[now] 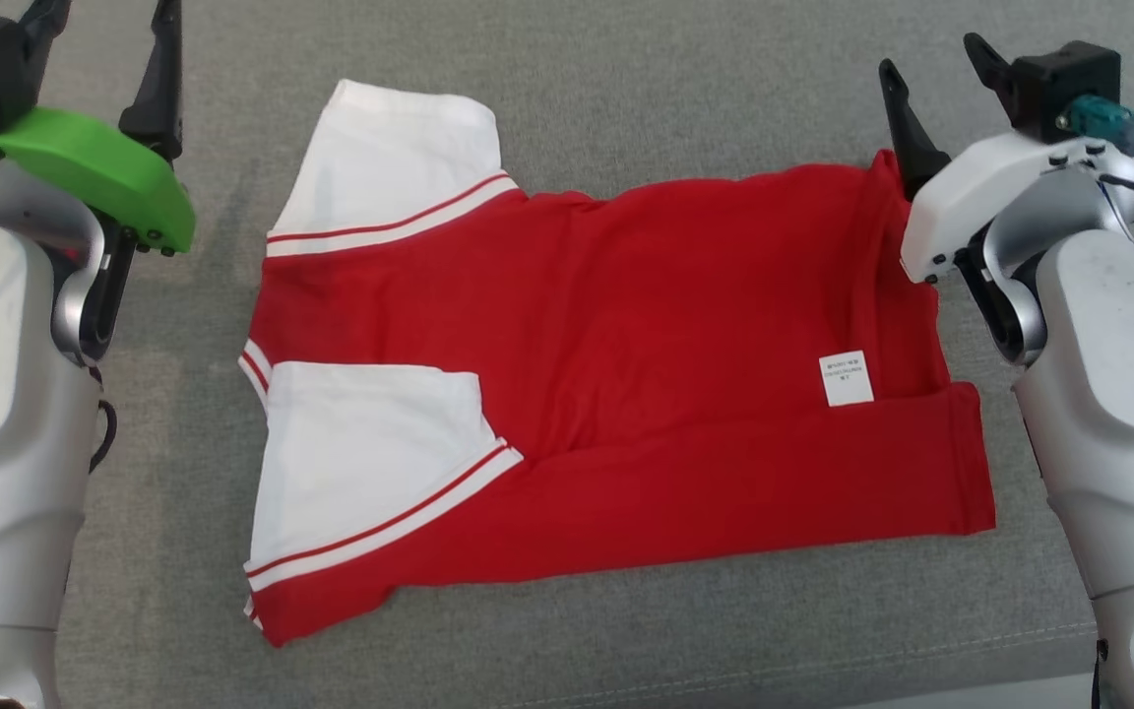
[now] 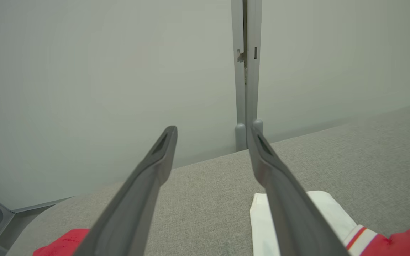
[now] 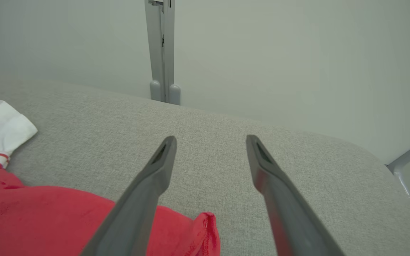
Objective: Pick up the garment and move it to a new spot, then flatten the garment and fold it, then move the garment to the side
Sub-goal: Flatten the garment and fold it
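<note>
The garment [image 1: 606,394] is a red shirt with white sleeves and red-striped cuffs. It lies flat and folded lengthwise on the grey fabric surface [image 1: 626,89], sleeves to the left and hem with a white label to the right. My left gripper [image 1: 104,20] hangs open above the surface, left of the upper sleeve [image 2: 333,209]. It holds nothing, as the left wrist view of my left gripper [image 2: 212,129] confirms. My right gripper [image 1: 929,57] stands open and empty at the garment's upper right corner [image 3: 48,213], and the right wrist view shows that gripper [image 3: 210,138] over bare fabric.
A pale wall [image 2: 84,89] with a grey vertical post [image 2: 246,71] rises behind the surface's far edge. The surface's rounded front edge runs along the lower right [image 1: 921,679]. Bare grey fabric surrounds the shirt on all sides.
</note>
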### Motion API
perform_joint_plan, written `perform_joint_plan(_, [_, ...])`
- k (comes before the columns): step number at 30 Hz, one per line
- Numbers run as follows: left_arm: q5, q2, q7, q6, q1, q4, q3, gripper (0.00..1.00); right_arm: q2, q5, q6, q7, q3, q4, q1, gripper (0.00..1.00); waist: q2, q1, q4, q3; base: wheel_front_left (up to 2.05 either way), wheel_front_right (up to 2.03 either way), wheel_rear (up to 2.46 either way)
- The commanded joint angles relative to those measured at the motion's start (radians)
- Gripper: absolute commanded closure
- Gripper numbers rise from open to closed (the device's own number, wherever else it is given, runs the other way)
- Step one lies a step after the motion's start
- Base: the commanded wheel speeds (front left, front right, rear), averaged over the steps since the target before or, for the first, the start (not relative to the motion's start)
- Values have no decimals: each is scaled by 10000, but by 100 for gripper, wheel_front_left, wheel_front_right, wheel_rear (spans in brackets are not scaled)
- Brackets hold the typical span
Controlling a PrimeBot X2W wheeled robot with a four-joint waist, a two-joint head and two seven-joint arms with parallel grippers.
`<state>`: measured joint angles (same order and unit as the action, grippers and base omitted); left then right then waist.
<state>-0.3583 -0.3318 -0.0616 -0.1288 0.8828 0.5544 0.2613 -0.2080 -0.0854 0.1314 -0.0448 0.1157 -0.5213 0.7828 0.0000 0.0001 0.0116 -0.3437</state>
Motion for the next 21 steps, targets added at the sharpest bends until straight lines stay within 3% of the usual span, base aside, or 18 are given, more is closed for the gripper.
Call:
perform_joint_plan(1, [-185,-168,54,-23,364,153,246,0,-3,-41,-16,-124,123,-268,287,0,0,-1,546,-1284,0,0,0])
perform_joint_plan(8, [-1813,-860,843,-29,1608,1251,1961,0,44,-586,-16,-711,952,-1633,1407,0,0,-1,995,-1856,0,0,0])
perform_joint_plan(21, [-3515,-1400,1249,-29,2418,2683,3722,0,202,-2021,-16,-1169,2360,-2462,2059,0,0,-1,1521,-2319,0,0,0])
